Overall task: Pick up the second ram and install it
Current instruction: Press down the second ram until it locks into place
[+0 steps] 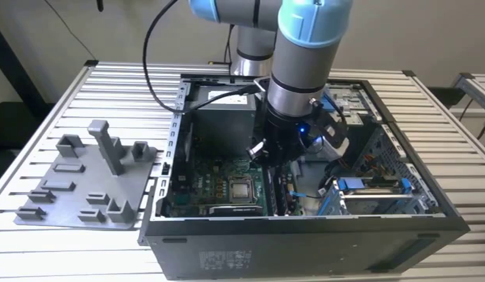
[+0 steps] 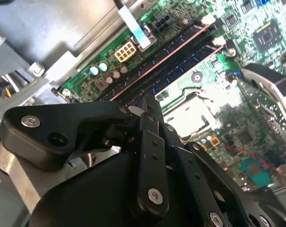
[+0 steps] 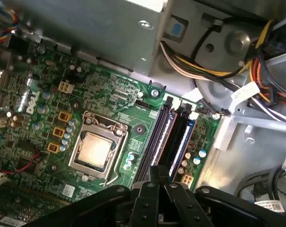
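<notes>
My gripper [image 1: 275, 157] is low inside the open computer case, over the green motherboard [image 3: 109, 94]. Its black fingers are shut together, and the gripper's [image 3: 157, 171] tip rests on the row of long memory slots [image 3: 183, 137]. A long dark stick with a reddish edge, which I take for the second ram [image 3: 164, 135], stands in the slot that runs out from under the fingertips. In the second wrist view the same stick [image 2: 173, 56] lies just beyond the gripper [image 2: 149, 103]. The fingers do not pinch it; I cannot tell whether they touch it.
The processor socket [image 3: 96, 150] sits beside the slots. Cable bundles [image 3: 213, 61] and the power supply [image 1: 223, 108] crowd the case's far end, and drive bays [image 1: 376, 188] fill the exterior view's right. A grey parts fixture [image 1: 86, 176] lies on the slatted table [image 1: 39, 117].
</notes>
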Robot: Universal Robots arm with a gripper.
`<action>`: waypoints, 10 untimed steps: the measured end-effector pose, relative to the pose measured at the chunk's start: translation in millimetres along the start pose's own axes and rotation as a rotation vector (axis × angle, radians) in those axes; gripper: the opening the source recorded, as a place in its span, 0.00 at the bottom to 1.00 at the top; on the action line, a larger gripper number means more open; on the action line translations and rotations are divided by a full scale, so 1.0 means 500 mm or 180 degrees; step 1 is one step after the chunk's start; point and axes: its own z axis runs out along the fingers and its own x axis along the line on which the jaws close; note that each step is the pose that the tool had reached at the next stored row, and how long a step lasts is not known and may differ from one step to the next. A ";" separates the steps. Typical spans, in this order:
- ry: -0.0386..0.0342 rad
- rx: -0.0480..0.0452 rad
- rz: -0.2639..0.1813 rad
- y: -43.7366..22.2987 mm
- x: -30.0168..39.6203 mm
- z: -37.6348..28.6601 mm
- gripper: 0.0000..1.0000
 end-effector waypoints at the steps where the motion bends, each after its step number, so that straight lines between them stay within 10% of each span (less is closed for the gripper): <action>1: 0.0000 -0.0001 -0.0059 0.000 0.000 0.001 0.11; 10: -0.0003 -0.0008 -0.0548 0.000 0.000 0.004 0.11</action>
